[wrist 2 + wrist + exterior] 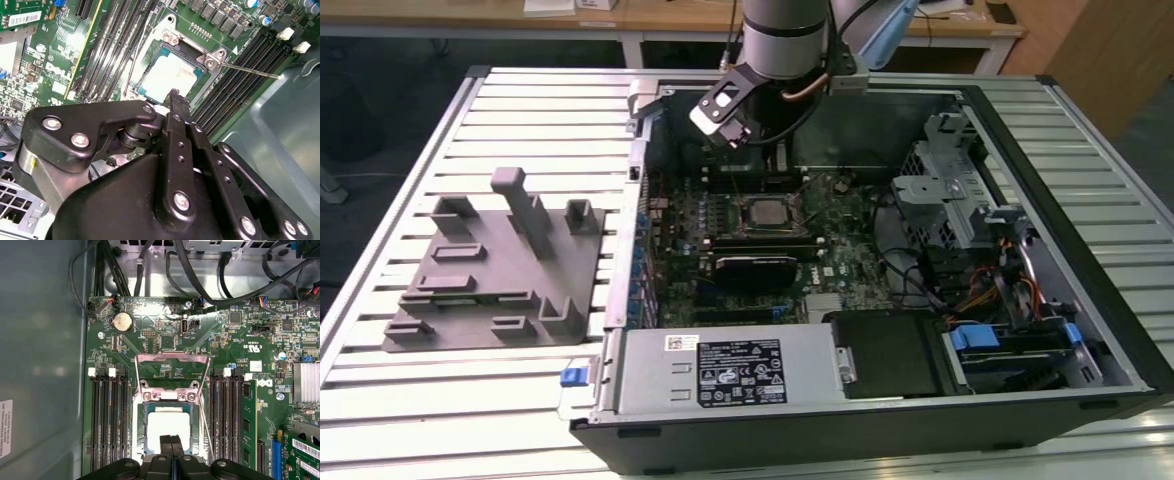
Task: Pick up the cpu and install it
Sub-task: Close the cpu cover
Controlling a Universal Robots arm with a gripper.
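The cpu (167,424) lies flat in its socket (142,437) on the motherboard (240,335), pale metal top up. In the first wrist view the socket's hinged metal plate (172,371) is swung open and stands up, tilted back from the socket's edge. In the second wrist view the thin locking lever (250,70) sticks out sideways from the socket corner, unlatched.

The tool (171,441) hangs over the cpu with its two black fingers (166,444) pressed together, nothing between them. In both wrist views the fingertips cover part of the chip's pale top near one edge; whether they touch it or hover just above it, I cannot tell. In the second wrist view the tool (174,95) points at the cpu (167,75), with dark memory slots (235,80) running along both sides of the socket.

In the exterior view the open computer case (1107,330) lies on its side on the slatted metal surface (440,420), and the arm (781,40) reaches down into it above the socket area. The grey moulded fixture (494,270) stands on the surface at the exterior view's left, just beside the case
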